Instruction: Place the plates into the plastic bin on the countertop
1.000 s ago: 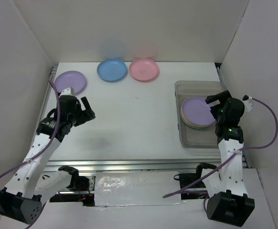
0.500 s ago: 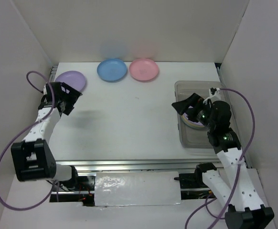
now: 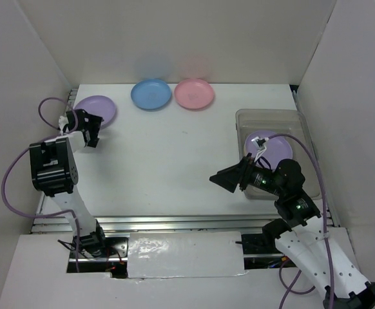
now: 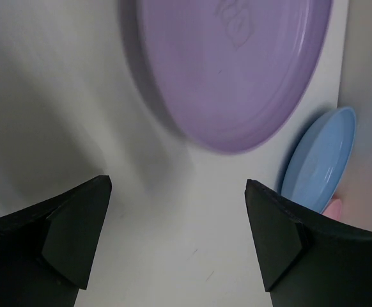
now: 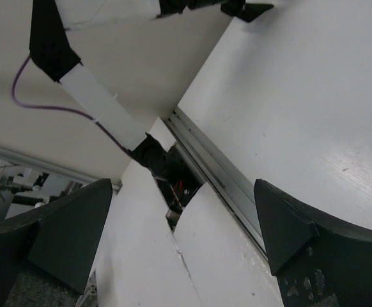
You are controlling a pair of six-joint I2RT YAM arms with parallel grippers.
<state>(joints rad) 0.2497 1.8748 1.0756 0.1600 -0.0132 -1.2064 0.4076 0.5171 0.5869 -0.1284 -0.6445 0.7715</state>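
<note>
Plates: purple plate (image 3: pixel 98 108) at far-left corner of bench (image 3: pixel 174 148); blue plate (image 3: pixel 151 94) and pink plate (image 3: pixel 194 94) side by side along back edge; second purple plate (image 3: pixel 279 149) lying inside bin (image 3: pixel 268 118) at right. Left jaws spread, empty, just beside corner purple plate, apart from it. Right jaws spread, empty, over bare bench left of bin, pointing left.

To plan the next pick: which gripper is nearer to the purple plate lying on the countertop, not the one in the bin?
Left. The left gripper is open right beside that purple plate. The right gripper is far across the countertop, beside the plastic bin.
</note>
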